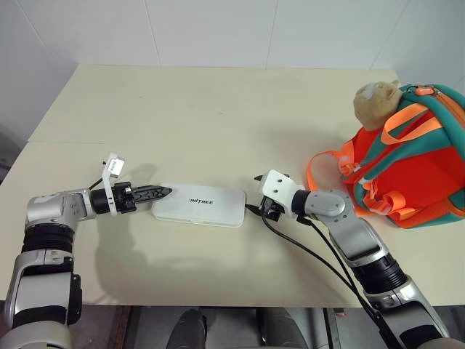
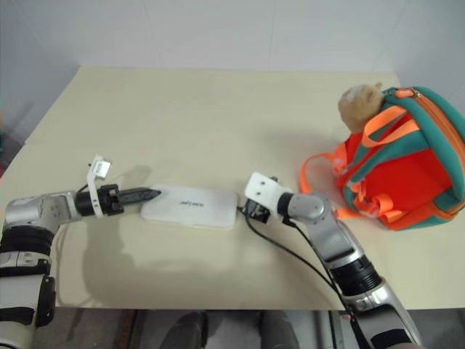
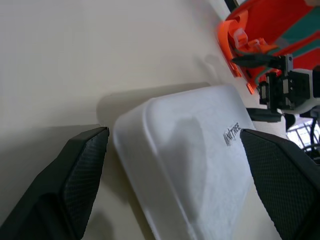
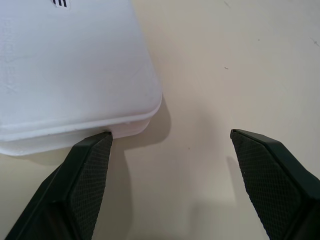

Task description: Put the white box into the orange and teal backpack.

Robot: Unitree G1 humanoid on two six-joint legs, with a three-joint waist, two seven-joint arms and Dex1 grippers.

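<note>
A: The white box is lying flat on the cream worktop, between the two arms — the left pincer is being held at one short end, its fingers spread wide.

B: And the right pincer is being held at the opposite end, fingers likewise spread, one tip just beside the box's corner. Nothing is being pinched.

A: The orange and teal backpack is standing well apart on the robot's right — a tan plush toy is sitting at its top.
</note>
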